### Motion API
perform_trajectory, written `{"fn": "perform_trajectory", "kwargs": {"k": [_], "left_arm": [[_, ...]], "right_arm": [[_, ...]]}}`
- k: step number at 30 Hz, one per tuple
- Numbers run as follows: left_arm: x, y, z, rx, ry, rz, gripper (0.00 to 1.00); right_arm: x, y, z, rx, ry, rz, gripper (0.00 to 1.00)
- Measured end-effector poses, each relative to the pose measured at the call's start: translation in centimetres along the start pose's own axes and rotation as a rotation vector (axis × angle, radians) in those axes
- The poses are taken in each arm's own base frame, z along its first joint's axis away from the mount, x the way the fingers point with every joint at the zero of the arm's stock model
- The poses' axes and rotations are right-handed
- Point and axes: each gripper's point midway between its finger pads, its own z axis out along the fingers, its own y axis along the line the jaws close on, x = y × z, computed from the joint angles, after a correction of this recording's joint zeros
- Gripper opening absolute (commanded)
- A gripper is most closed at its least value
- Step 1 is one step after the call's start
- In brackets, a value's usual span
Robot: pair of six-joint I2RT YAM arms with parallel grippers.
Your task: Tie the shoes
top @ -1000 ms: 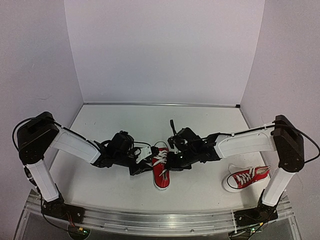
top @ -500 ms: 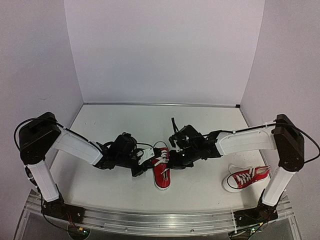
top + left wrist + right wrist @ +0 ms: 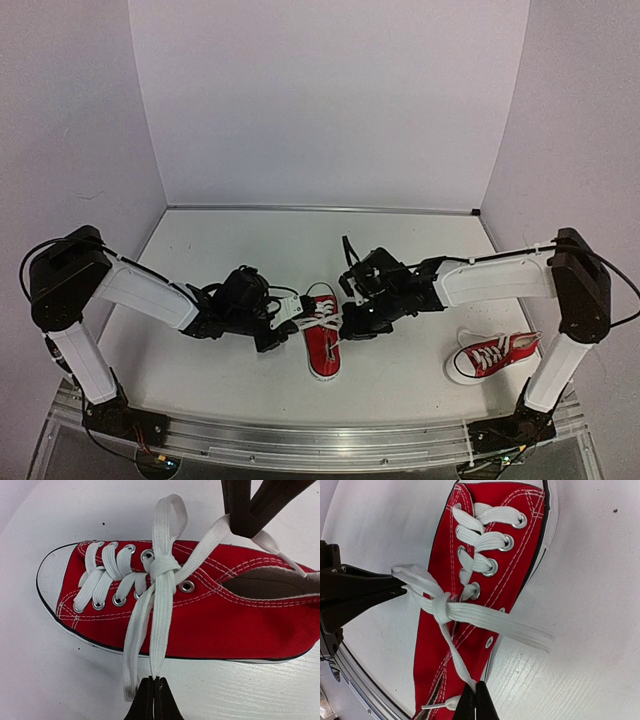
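Observation:
One red shoe (image 3: 322, 350) lies mid-table, toe toward the back, between my two grippers. Its white laces are crossed into a knot (image 3: 162, 569) over the upper eyelets; it also shows in the right wrist view (image 3: 441, 607). My left gripper (image 3: 289, 318) (image 3: 154, 681) is shut on a doubled lace strand pulled off the shoe's side. My right gripper (image 3: 349, 317) (image 3: 476, 687) is shut on a single strand near its end, by the shoe's opening. One lace loop (image 3: 520, 630) lies free over the shoe's side. The second red shoe (image 3: 493, 355) lies at the right, untouched.
A loose lace end (image 3: 127, 690) hangs beside the left fingertips. The second shoe lies close to the right arm's base post (image 3: 550, 375). Purple walls enclose the white table (image 3: 250, 250) on the left, back and right.
Both grippers have drawn slightly away from the shoe and toward the back with their strands. The laces run tauter and the knot sits tighter. The second shoe has not moved.

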Motion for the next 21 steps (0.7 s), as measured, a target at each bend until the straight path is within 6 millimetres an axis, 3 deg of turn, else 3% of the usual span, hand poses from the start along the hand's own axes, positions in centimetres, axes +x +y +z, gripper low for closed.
{"fn": "perform_trajectory", "kwargs": {"k": [21], "left_arm": [[2.4,-0.7,-0.7,0.029,0.112,0.071,0.0]], "right_arm": [[0.9,-1.9,-0.7,0.039,0.05,-0.027,0.0]]}}
